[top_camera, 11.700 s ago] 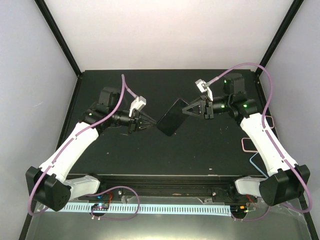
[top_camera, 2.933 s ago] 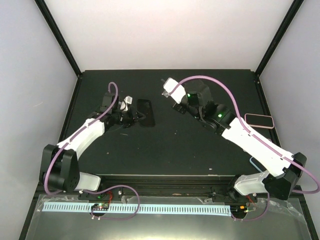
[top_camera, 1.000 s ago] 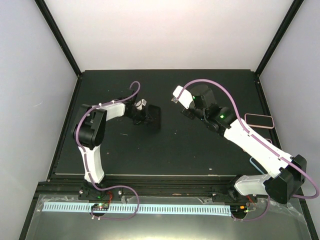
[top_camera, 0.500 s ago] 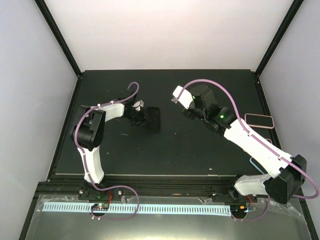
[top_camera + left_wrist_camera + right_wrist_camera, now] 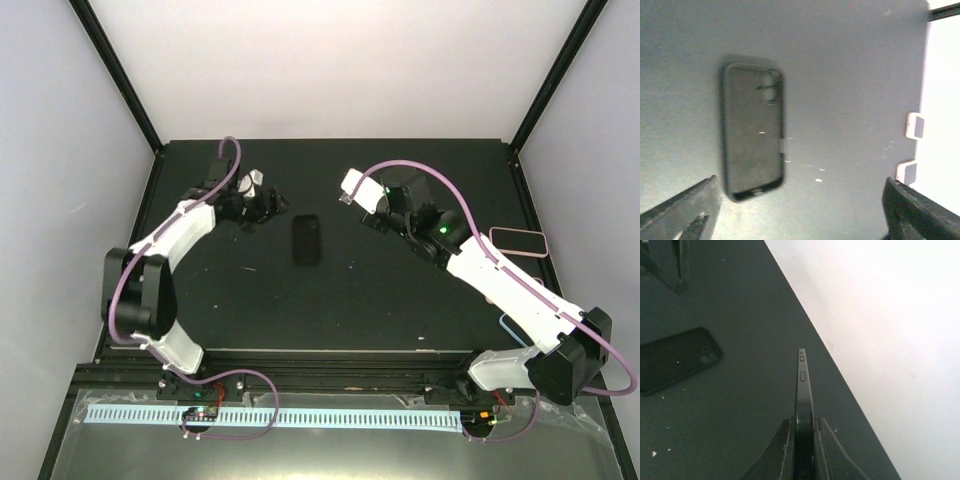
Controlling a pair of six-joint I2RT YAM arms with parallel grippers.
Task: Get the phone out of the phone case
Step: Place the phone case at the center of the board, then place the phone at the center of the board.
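The black phone case point(image 5: 307, 240) lies flat on the dark table point(image 5: 400, 300), close to the middle of the top view and a bit to the left. It touches no gripper. In the left wrist view you can see its open inside, with two round camera holes point(image 5: 769, 87) at the top end.

The phone point(image 5: 802, 385) is out of the case. The right gripper point(image 5: 803, 426) pinches it tight by its thin edge, up in the air, and small side buttons point(image 5: 802, 358) show near its top. In that view the case is off to the left and the white wall fills the right side.

The left gripper point(image 5: 801, 182) has its jaws spread wide with nothing in them. It hangs above the table, and the case is just past its left finger point(image 5: 680, 210).

At the right edge of the top view a pink case point(image 5: 519, 241) lies beside the right arm. Lower down, a blue thing point(image 5: 507, 325) peeks out from under that arm.
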